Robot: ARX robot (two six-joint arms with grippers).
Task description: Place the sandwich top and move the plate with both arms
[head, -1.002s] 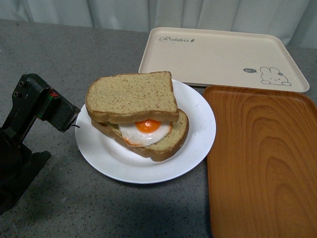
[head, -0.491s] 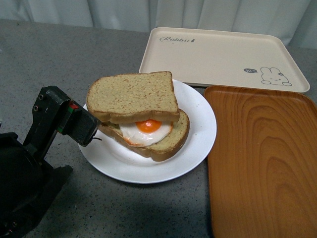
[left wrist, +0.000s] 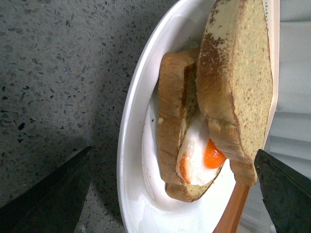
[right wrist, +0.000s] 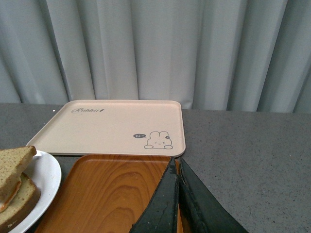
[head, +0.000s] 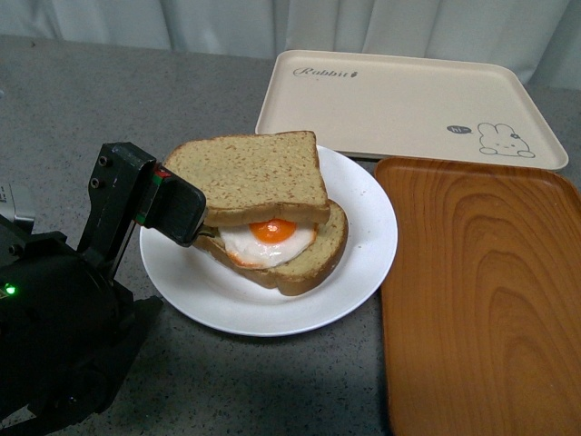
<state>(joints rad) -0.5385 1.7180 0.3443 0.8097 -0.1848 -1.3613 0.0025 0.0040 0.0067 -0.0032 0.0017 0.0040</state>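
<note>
The sandwich top (head: 245,175) lies on the egg slice (head: 272,243), shifted toward the back, on the round white plate (head: 363,236). My left gripper (head: 168,209) is open at the plate's left rim, one finger over the edge beside the bread. In the left wrist view the plate (left wrist: 130,145) and the sandwich top (left wrist: 238,82) sit between the wide-spread fingers (left wrist: 53,194). My right gripper (right wrist: 176,167) is shut on nothing, its tips above the wood-grain tray's far right corner; it is out of the front view.
A cream rabbit-print tray (head: 408,104) lies behind the plate. An orange-brown wood-grain tray (head: 481,291) lies right of the plate, nearly touching it. Grey speckled tabletop (head: 82,100) spreads to the left and front. Curtains hang at the back.
My left arm has moved right and forward, from clear of the plate to its left rim beside the sandwich. The sandwich and plate have stayed put.
</note>
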